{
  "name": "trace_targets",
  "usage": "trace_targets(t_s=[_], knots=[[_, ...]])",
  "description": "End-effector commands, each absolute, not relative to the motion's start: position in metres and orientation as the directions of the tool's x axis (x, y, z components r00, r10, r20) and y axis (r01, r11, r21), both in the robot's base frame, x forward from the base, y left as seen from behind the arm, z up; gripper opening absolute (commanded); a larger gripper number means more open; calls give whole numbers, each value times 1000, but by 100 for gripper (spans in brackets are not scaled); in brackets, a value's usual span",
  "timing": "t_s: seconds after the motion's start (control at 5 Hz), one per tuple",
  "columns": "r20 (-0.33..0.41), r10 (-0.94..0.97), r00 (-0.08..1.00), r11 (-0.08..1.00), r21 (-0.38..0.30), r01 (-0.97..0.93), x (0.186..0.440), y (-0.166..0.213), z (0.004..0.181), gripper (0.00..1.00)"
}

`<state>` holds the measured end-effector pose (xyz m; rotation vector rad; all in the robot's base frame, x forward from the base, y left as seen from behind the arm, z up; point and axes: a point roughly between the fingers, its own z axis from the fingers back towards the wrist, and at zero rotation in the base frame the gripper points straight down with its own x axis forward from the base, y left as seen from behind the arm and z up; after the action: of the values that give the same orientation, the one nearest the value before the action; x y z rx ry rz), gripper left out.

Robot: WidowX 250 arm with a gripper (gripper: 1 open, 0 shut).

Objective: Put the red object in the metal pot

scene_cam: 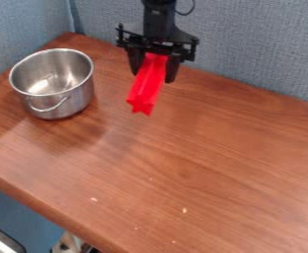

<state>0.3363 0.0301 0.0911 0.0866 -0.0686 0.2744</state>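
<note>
The red object (pixel 147 87) is a long bright red block hanging tilted, clear of the wooden table (pixel 209 168), its lower end pointing toward the front left. My black gripper (pixel 158 59) points down and is shut on its upper end, near the table's far edge. The metal pot (pixel 51 83), round, shiny and empty, stands at the left of the table. The block hangs to the right of the pot, apart from it.
A blue-grey wall (pixel 249 40) runs close behind the gripper and along the left. The table's front edge (pixel 64 222) drops off at the lower left.
</note>
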Motion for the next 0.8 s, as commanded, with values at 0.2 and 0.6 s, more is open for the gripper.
trace_targets(t_s=[0.2,0.6], knots=[[159,274,949,954,79,-289,354,11,73,0],[156,243,957,965,64,-255,324,5,82,0]])
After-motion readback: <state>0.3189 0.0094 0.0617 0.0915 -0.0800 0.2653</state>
